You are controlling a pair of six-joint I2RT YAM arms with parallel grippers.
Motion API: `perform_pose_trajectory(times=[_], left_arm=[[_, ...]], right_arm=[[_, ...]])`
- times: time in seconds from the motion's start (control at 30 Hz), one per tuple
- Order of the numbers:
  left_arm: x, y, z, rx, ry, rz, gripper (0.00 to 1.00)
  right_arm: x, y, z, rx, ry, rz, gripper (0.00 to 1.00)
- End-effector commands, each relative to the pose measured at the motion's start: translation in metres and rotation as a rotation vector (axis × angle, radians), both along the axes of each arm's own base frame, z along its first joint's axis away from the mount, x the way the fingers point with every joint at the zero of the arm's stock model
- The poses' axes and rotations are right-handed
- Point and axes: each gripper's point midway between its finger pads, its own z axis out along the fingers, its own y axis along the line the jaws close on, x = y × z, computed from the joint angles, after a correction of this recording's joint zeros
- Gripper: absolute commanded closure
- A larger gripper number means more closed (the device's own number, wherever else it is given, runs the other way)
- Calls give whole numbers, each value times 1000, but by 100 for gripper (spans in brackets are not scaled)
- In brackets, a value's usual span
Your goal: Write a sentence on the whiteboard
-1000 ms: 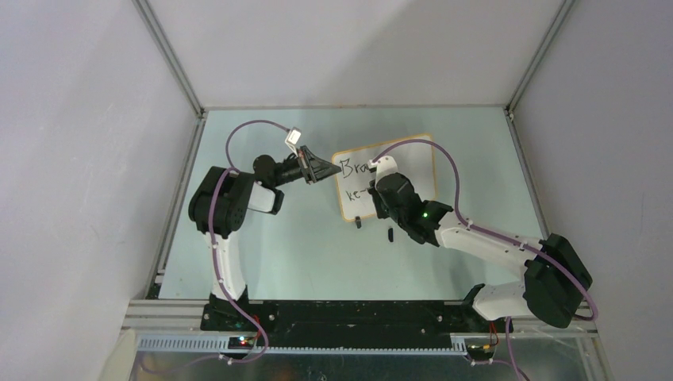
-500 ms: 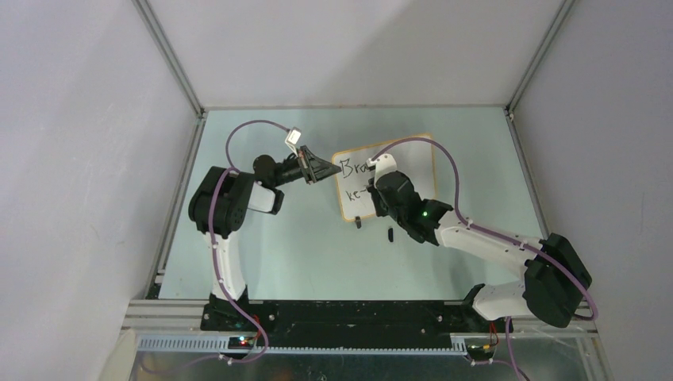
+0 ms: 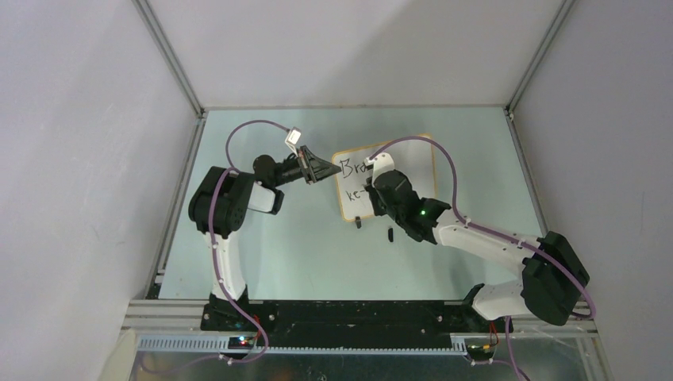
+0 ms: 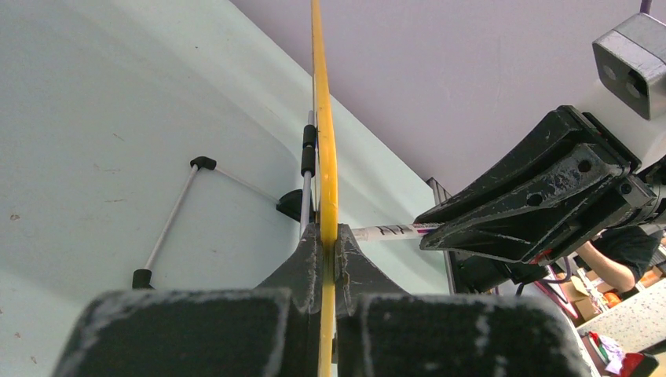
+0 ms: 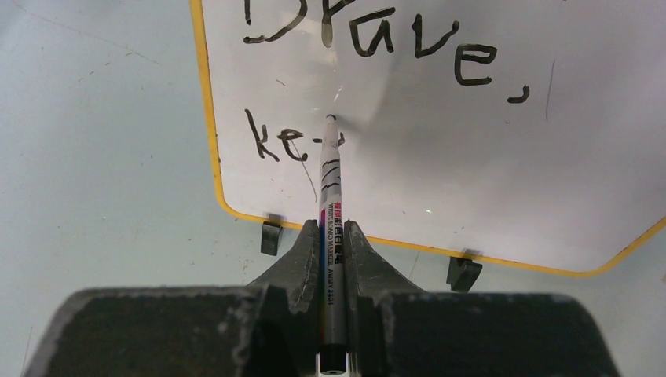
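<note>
- The right gripper (image 5: 331,232) is clamping a slim whiteboard marker (image 5: 333,204) between fully closed jaws. The fingers are matte black, rough and scuffed. The marker's barrel is smooth and glossy, white with black marks and a pink band.
- The marker's nib is meeting the whiteboard (image 5: 440,173) low on its left half, and it appears to be touching the surface just after the last stroke.
- Two small black clip feet (image 5: 271,236) are propping up the whiteboard's lower edge on the pale green, faintly scratched table (image 5: 102,157).
- The whiteboard is standing near the middle of the table, between the two arms. It is a glossy white rectangle with rounded corners and a thin yellow-orange frame, and its sheen is mirroring the marker.
- The sentence (image 5: 369,43) is looking roughly half written. The upper line reads "Brave," with its comma in place. The lower line shows only "ke" and a short dash-like stroke at the nib, so most of the lower line is left to write.
- The left gripper (image 4: 323,243) is pinching the frame at the whiteboard's left edge with its jaws shut tight on it, probably steadying it against the pen's push.
- Behind the board, thin metal rods (image 4: 169,220) with black end caps are lying on the table.
</note>
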Motion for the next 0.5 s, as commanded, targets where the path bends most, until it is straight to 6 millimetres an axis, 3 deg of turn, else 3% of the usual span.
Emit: perform_pose_trajectory(times=[0.0,0.47], left_arm=[[-9,-6,17,-13,-88,-50,100],[-10,-6,16,-12,-86,-50,100]], right_arm=[[5,12,15,32,-25,19,100],[-5,12,2,-16,10,33,100]])
